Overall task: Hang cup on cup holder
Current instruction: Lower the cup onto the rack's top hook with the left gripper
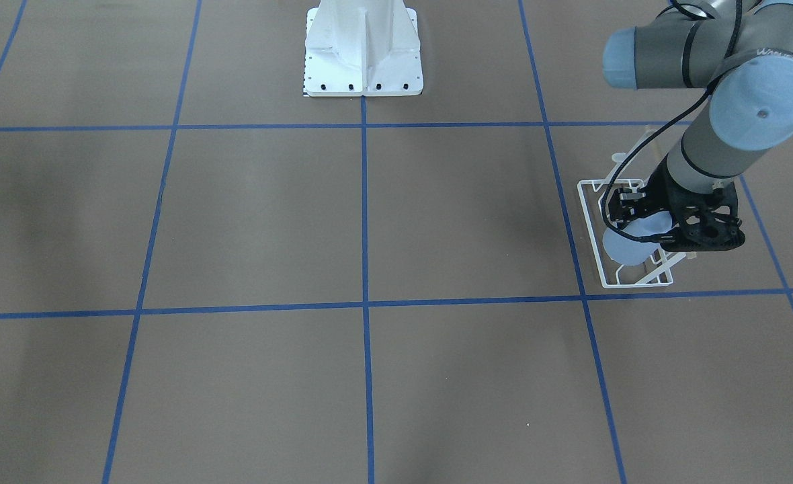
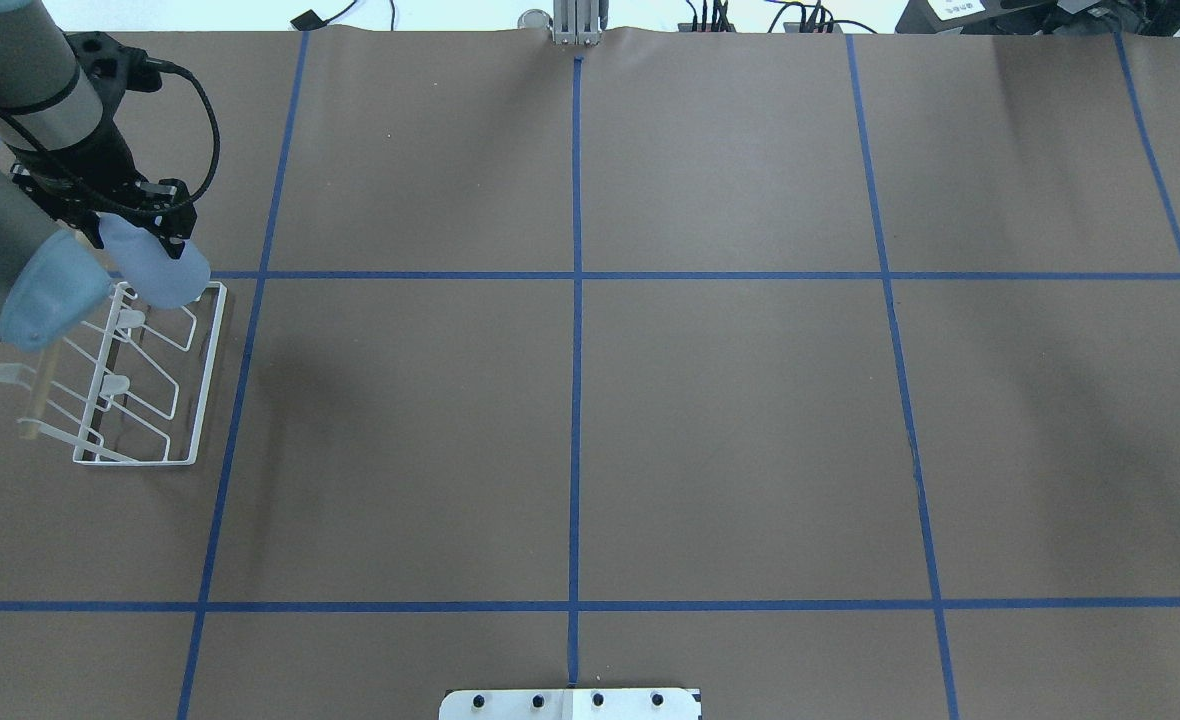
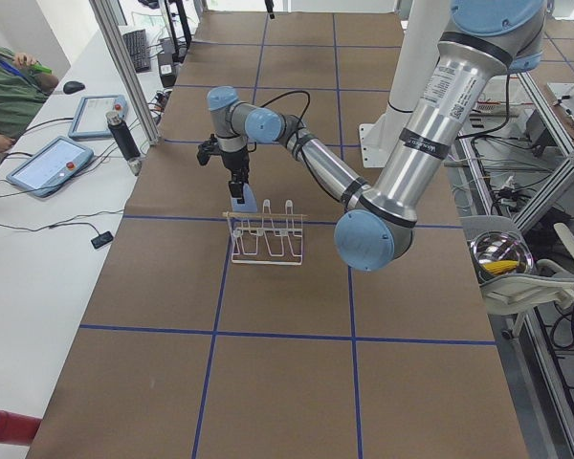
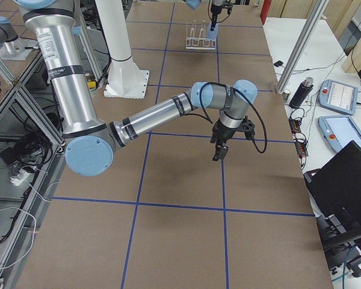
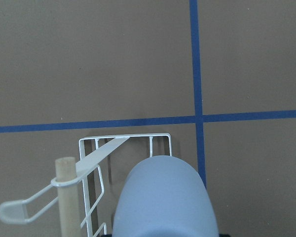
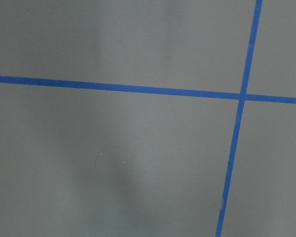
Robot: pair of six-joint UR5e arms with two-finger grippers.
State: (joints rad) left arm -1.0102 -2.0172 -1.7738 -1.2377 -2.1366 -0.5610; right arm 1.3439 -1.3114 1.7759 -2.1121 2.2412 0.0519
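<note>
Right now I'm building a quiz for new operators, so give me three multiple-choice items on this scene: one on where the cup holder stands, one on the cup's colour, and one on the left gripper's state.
1. Where on the table does the cup holder stand?
A. At the middle.
B. On the robot's left side.
C. On the robot's right side.

2. What colour is the cup?
A. Red.
B. Green.
C. Light blue.

3. How is the left gripper?
A. Shut on the cup.
B. Open and empty.
C. Shut on the wooden bar.

Key:
1 B, since the overhead view shows the cup holder near that view's left edge.
2 C, since the cup looks pale blue in the overhead, front-facing and left wrist views.
3 A, since the left gripper clasps the cup over one end of the cup holder.
</note>
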